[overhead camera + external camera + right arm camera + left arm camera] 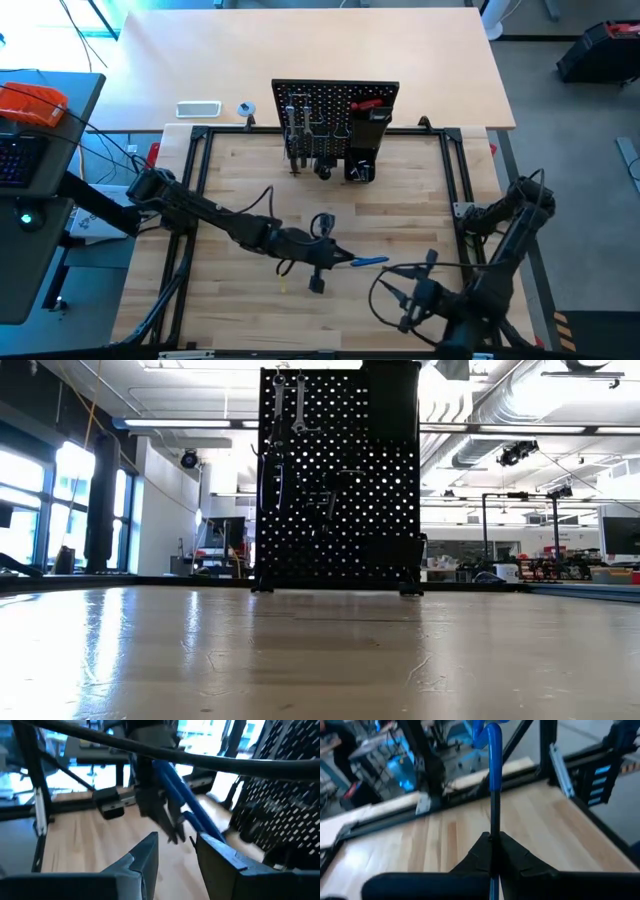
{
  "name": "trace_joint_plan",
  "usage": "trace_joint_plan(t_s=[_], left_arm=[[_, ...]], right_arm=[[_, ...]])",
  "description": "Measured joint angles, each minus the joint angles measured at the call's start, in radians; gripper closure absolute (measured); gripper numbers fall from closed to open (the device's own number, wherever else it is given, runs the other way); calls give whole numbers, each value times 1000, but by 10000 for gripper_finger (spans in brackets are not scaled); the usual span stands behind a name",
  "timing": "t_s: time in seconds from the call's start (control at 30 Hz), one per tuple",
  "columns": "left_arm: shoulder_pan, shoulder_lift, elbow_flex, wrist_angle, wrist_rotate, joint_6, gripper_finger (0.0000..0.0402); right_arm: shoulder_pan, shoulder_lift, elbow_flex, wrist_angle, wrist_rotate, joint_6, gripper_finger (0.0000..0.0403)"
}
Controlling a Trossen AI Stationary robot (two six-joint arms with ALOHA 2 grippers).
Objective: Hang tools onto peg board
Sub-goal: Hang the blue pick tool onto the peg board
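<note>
Clamped shut, the left gripper [335, 258] pinches the dark shank of the hex key [368, 262]; in the left wrist view its fingers [512, 857] meet tight around the thin rod, and the blue handle [493, 760] runs on past the tips and bends over at its far end. Seen from above, that handle sticks out from the gripper toward the right arm, lifted above the table [240, 180] near the front of the wooden top. Just behind the fingers, on the board's side, a small black part of the gripper juts out. Across from the key's free end hangs the right gripper [405, 283], close to the handle tip but apart from it; its fingers [145, 852] stand parted with nothing between them, and its wrist view looks up at the blue handle and the left gripper beyond the gap. Well past both grippers, at the table's far edge, the peg board [335, 110] stands upright. Two silver wrenches [298, 400] hang near its top corner, other dark tools hang below them, and a black box holder [368, 140] sits on the side nearer the right arm.
</note>
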Motion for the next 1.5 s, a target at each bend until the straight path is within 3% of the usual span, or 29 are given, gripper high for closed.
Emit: trace_joint_plan(t_s=[0.17, 0.6, 0.8, 1.03, 1.2, 1.37, 1.5], left_arm=[[0, 0, 0, 103, 58, 26, 401], [4, 64, 0, 478, 257, 45, 401], [4, 107, -1, 672, 326, 45, 401], [3, 105, -1, 810, 374, 44, 401], [4, 105, -1, 826, 385, 28, 401], [3, 120, 0, 817, 383, 26, 401], [-3, 123, 0, 835, 381, 29, 401]], right_arm=[[42, 0, 0, -2, 105, -3, 276], [20, 0, 0, 167, 139, -188, 276], [-12, 6, 0, 210, 52, -224, 276], [-18, 16, 0, 235, 43, -228, 276], [-52, 16, 0, 283, -4, -291, 276], [-102, 16, 0, 467, -104, -508, 277], [-128, 16, 0, 494, -140, -534, 277]])
